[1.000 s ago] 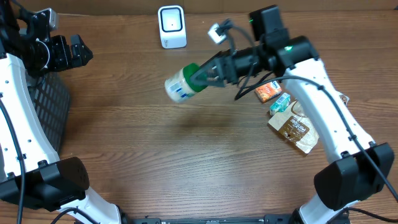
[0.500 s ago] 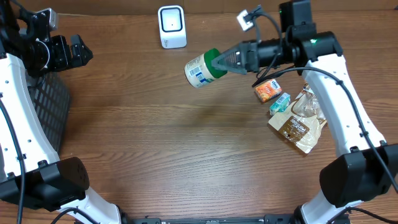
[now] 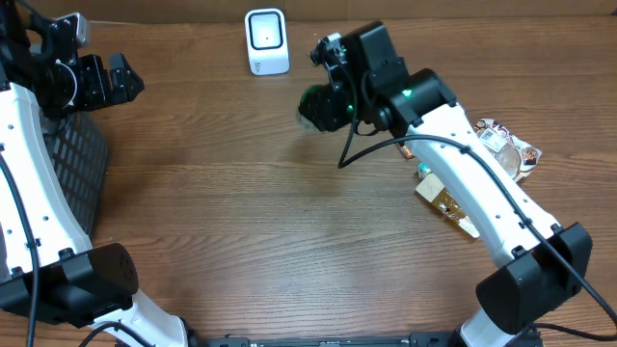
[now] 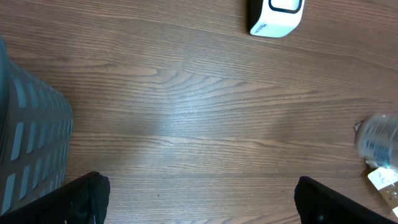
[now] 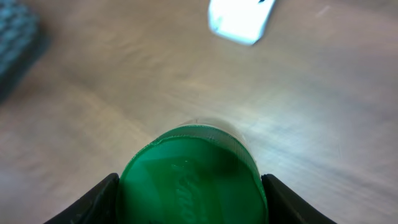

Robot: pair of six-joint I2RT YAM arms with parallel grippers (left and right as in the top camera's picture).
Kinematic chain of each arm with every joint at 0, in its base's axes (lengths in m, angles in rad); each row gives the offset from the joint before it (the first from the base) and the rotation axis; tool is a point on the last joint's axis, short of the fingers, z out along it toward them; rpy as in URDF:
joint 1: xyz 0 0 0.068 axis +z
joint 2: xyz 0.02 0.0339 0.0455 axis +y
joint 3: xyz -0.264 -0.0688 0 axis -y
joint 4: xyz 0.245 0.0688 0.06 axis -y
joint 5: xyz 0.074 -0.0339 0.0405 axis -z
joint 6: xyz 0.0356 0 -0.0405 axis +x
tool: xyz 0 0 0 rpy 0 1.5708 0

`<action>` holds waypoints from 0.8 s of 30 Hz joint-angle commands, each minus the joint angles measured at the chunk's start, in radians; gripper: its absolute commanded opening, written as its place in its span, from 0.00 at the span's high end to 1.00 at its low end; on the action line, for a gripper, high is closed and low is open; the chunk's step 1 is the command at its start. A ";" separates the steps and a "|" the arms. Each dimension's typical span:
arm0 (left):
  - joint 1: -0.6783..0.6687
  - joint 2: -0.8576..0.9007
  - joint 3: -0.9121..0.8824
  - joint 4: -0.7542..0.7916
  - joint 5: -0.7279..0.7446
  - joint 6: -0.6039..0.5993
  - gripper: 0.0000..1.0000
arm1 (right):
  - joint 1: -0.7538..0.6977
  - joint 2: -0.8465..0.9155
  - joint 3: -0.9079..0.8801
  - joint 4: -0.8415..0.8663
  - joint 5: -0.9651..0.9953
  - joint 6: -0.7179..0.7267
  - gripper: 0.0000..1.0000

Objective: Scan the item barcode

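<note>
R tool (image 5: 193,190) was clamped on the green lid (image 5: 189,171) of the jar (image 3: 307,111), w/ fingers (image 5: 93,199) either side of the cap. The jar stuck out past the tool's tips, held above the surface (image 3: 241,222) and not touching it. The scanner (image 5: 239,22) stood ahead of the tool, a bit to one side and apart from the jar. L tool (image 4: 202,202) was wide open w/ nothing in it, well away by the basket (image 3: 82,164).

Risks, my judgement:
- The grip was on the lid only, so a loose cap or quick swing could tilt or drop the jar.
- The label side wasn't visible and the jar looked smeared, so the barcode might face away from the scanner window and not read.
- If brought in too low or close, the jar could knock the scanner over.
</note>
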 commanded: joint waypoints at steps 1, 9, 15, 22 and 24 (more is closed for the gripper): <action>0.004 -0.019 0.020 -0.002 0.001 0.019 0.01 | 0.028 0.006 0.028 0.103 0.249 -0.037 0.64; 0.004 -0.019 0.020 -0.002 0.001 0.019 0.00 | 0.041 0.130 0.028 0.549 0.300 -0.446 0.62; 0.004 -0.019 0.020 -0.002 0.001 0.019 0.00 | 0.041 0.286 0.028 0.893 0.301 -0.776 0.58; 0.004 -0.019 0.020 -0.002 0.001 0.019 0.00 | 0.050 0.447 0.028 1.087 0.301 -1.091 0.58; 0.004 -0.019 0.020 -0.002 0.001 0.019 0.01 | 0.052 0.475 0.028 1.115 0.301 -1.129 0.58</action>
